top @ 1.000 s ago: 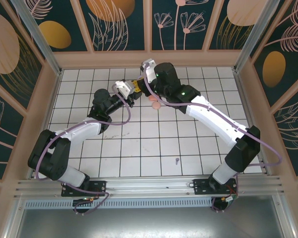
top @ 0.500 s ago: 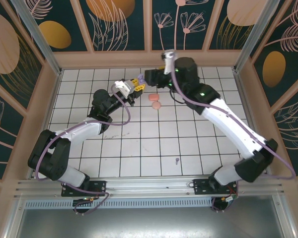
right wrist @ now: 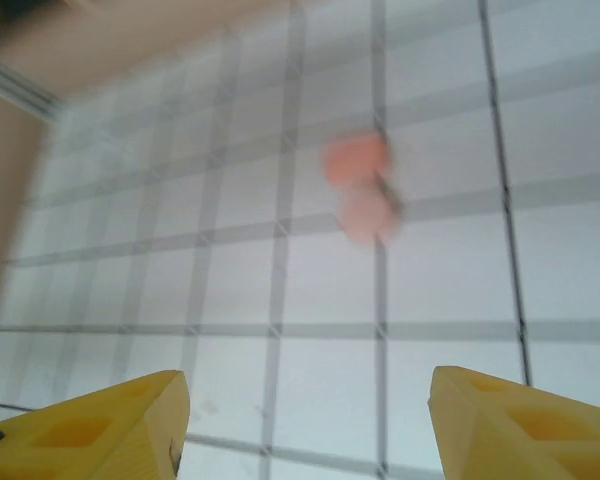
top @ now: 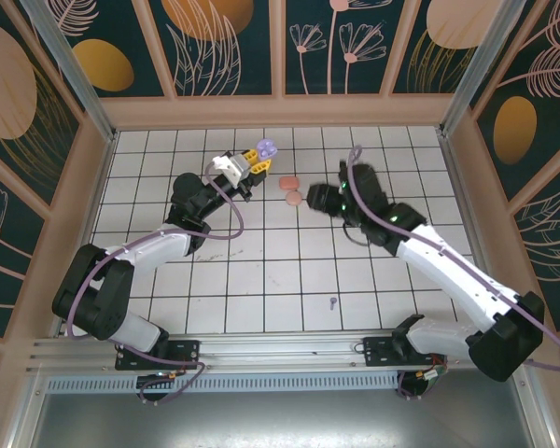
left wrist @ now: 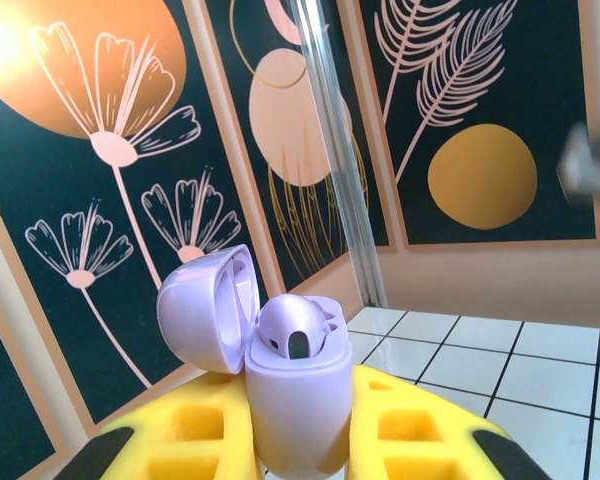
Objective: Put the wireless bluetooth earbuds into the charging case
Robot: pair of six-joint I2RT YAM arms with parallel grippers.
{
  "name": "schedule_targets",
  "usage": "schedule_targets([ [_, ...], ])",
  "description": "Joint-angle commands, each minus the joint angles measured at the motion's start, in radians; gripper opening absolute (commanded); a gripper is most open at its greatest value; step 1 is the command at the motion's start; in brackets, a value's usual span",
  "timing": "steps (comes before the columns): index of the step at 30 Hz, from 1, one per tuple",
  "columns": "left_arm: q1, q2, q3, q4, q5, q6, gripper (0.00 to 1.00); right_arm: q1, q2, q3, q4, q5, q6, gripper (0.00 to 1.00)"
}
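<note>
My left gripper [top: 252,166] [left wrist: 300,445] is shut on a lilac charging case [top: 266,147] [left wrist: 300,395] and holds it upright above the far tiles. Its lid [left wrist: 205,310] is swung open to the left. One purple earbud [left wrist: 298,335] sits in a socket of the case. Another tiny purple earbud [top: 331,302] lies alone on the near tiles. My right gripper [top: 310,197] [right wrist: 305,430] stands open with nothing between its yellow fingers [right wrist: 100,425]. It hovers just right of two small cases on the table.
A coral case [top: 288,183] [right wrist: 355,160] and a peach case [top: 295,197] [right wrist: 370,215] lie side by side on the white tiled table [top: 261,271]. Patterned walls [top: 233,47] enclose the back and sides. The right wrist view is blurred.
My right gripper has drawn away from the lilac case, swung back and down to beside the coral and peach cases, and its jaws have opened. The left gripper has hardly moved.
</note>
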Motion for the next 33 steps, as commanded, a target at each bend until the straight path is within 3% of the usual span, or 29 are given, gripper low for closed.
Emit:
schedule_targets([
  [1,-0.005,-0.027,-0.023,0.061,-0.019,-0.018,0.00,0.078,-0.009,-0.120,-0.094,0.045,0.195,0.64],
  [9,-0.005,-0.054,-0.073,0.085,-0.033,-0.023,0.00,0.306,0.001,-0.285,-0.207,0.124,0.561,0.59],
  [15,-0.005,-0.067,-0.104,0.109,-0.040,-0.030,0.00,0.419,0.009,-0.359,-0.275,0.130,0.724,0.53],
  [24,-0.005,-0.067,-0.118,0.133,-0.039,-0.044,0.00,0.446,0.010,-0.414,-0.271,0.132,0.789,0.45],
  [33,-0.005,-0.056,-0.116,0.145,-0.036,-0.051,0.00,0.437,0.064,-0.417,-0.198,0.117,0.727,0.43],
])
